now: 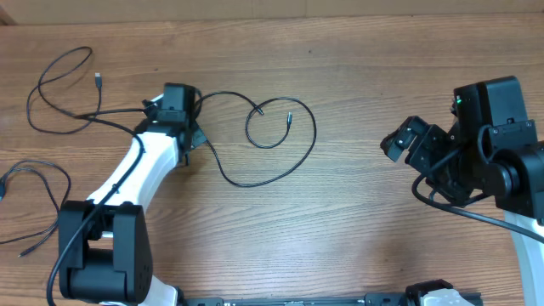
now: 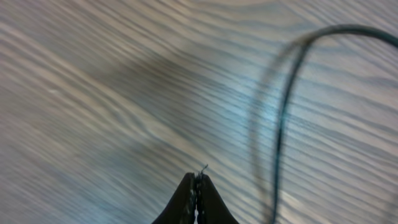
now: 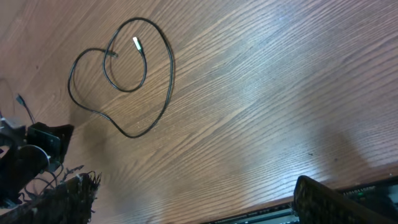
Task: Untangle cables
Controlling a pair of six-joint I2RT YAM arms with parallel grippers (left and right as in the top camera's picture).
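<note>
Three thin black cables lie apart on the wooden table. One cable [image 1: 40, 84] loops at the upper left, with its plug [image 1: 99, 82] free. A second cable [image 1: 68, 189] lies at the far left edge. The third cable [image 1: 314, 132] [image 3: 171, 71] forms a coil mid-table, and its tail runs back toward my left gripper [image 1: 183, 110]. In the left wrist view that gripper [image 2: 198, 180] is shut low over the wood, nothing visible between its fingers, with a cable [image 2: 283, 118] passing just to its right. My right gripper [image 1: 408, 140] [image 3: 196, 199] hangs open at the right, far from all cables.
The left arm's white link [image 1: 140, 170] and black base [image 1: 98, 251] cover the lower left. The right arm's black body [image 1: 493, 144] with its thick wire fills the right edge. Bare wood [image 1: 357, 212] lies between the coil and the right arm.
</note>
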